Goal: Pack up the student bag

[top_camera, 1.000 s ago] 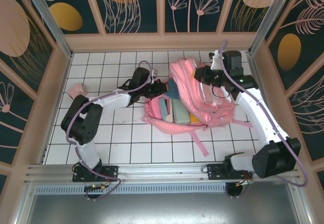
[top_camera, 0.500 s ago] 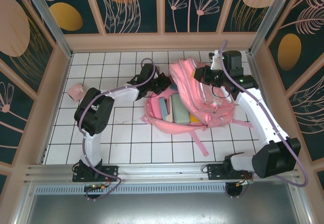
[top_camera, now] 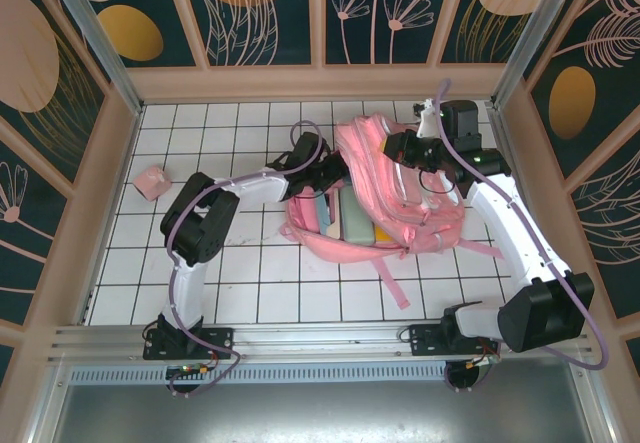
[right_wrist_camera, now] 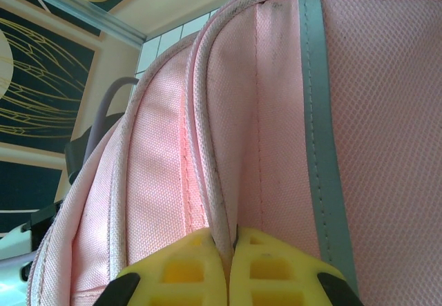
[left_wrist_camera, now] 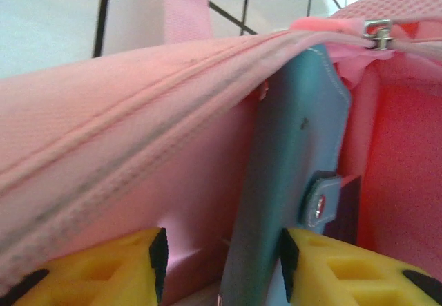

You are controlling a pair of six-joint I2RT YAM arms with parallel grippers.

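Backpack open on worktop, two hands at its mouth

One large pink fabric backpack [top_camera: 420, 213] lies open at the middle-right of the white tiled worktop [top_camera: 280, 283]. From above, four flat items show inside: one teal [top_camera: 318, 213], one cream, one pale green [top_camera: 352, 220], one yellow [top_camera: 385, 233]. One small pink block [top_camera: 152, 181] sits well apart at the left. The left hand [left_wrist_camera: 221, 271] is in the bag's mouth, fingers parted either side of a blue-grey flat case [left_wrist_camera: 297, 147]. The right hand [right_wrist_camera: 231, 251] is closed, pinching the backpack's piped edge.
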